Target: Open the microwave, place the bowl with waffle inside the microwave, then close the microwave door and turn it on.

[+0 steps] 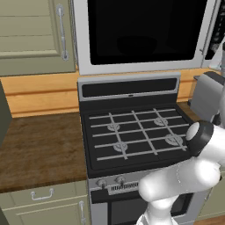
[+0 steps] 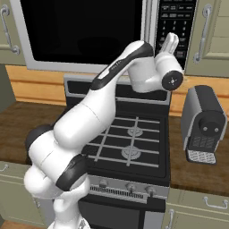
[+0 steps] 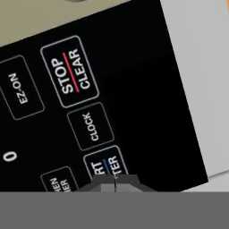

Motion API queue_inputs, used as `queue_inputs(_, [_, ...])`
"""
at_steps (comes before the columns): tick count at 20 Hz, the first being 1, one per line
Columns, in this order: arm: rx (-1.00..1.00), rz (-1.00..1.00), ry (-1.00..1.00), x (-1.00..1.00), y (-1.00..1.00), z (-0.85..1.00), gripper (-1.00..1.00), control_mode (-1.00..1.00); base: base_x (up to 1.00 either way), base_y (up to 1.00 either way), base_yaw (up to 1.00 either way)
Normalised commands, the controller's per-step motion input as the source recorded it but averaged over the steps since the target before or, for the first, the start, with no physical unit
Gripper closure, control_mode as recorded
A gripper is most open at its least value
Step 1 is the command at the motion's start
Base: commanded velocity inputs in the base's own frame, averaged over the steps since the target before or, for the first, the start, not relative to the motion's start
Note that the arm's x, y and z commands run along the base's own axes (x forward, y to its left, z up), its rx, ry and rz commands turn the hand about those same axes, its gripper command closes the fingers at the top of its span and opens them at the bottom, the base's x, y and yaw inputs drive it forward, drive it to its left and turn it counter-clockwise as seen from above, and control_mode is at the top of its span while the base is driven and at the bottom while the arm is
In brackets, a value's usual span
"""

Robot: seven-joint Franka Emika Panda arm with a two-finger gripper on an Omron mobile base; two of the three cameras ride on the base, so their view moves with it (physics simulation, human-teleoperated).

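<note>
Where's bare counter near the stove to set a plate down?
Left of the stove, the wooden counter lies bare up to the backsplash. Right of it, the coffee machine crowds the back, leaving bare wood in front.

The microwave (image 1: 145, 35) hangs above the gas stove (image 1: 134, 132), its door (image 2: 80, 33) shut and its button panel (image 2: 173, 24) to the right of the door. A cabinet door (image 1: 35, 35) lies left of the microwave. Counter (image 1: 39, 149) runs on both sides of the stove; a coffee machine (image 2: 203, 123) stands on the right stretch. The gripper (image 3: 115, 183) sits against the panel, below the CLOCK button (image 3: 91, 126).
</note>
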Motion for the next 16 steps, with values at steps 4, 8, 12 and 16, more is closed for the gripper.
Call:
queue_inputs(4, [0.10, 0.00, 0.00, 0.64, -0.12, -0.08, 1.00, -1.00, 0.00, 0.00, 0.00])
queue_inputs(8, [0.08, 0.00, 0.00, 0.59, -0.20, -0.15, 1.00, -1.00, 0.00, 0.00, 0.00])
queue_inputs(12, [0.03, 0.01, -0.01, -0.44, -0.13, -0.04, 1.00, -1.00, 0.00, 0.00, 0.00])
queue_inputs(16, [-0.01, 0.06, -0.04, -1.00, -0.03, 0.02, 1.00, -1.00, 0.00, 0.00, 0.00])
